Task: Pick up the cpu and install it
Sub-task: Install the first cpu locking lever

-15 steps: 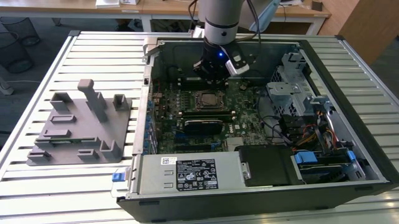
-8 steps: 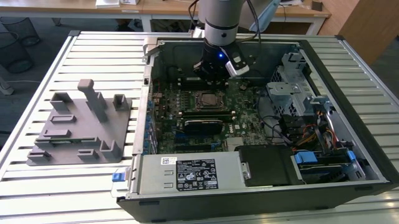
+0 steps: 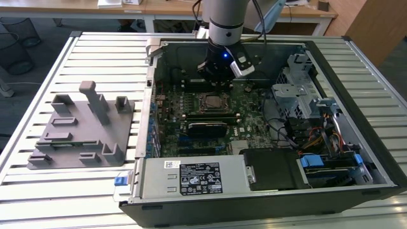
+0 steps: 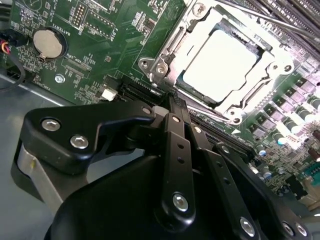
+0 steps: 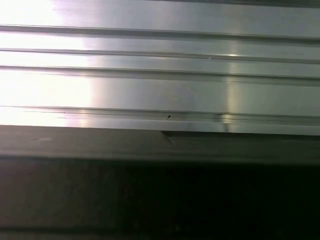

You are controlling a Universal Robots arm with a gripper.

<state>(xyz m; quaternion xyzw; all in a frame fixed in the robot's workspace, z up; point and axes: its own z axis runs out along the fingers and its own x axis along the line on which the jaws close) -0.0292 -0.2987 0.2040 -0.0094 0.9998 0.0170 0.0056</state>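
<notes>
1. The slatted metal table is carrying everything, and its ribbed aluminium slats are catching bright light in the first wrist view.
2. The open computer case is lying on its side on the table, with its motherboard facing up.
3. The grey plastic fixture with upright posts is standing on the table just outside the case, toward the exterior view's left.
4. The robot arm is reaching down into the case from its far wall, over the upper part of the motherboard.
5. The gripper is hanging just beyond the socket frame, on the side of the case's far wall; in the second wrist view its black linkage is drawn together with nothing showing between the fingers, though the fingertips themselves are lying out of sight.
6. The socket frame is sitting near the middle of the motherboard.
7. The cpu is lying seated inside the socket frame, silvery-white top up, apart from the gripper.
8. A round coin battery is sitting on the motherboard, off to one side of the socket frame.
</notes>
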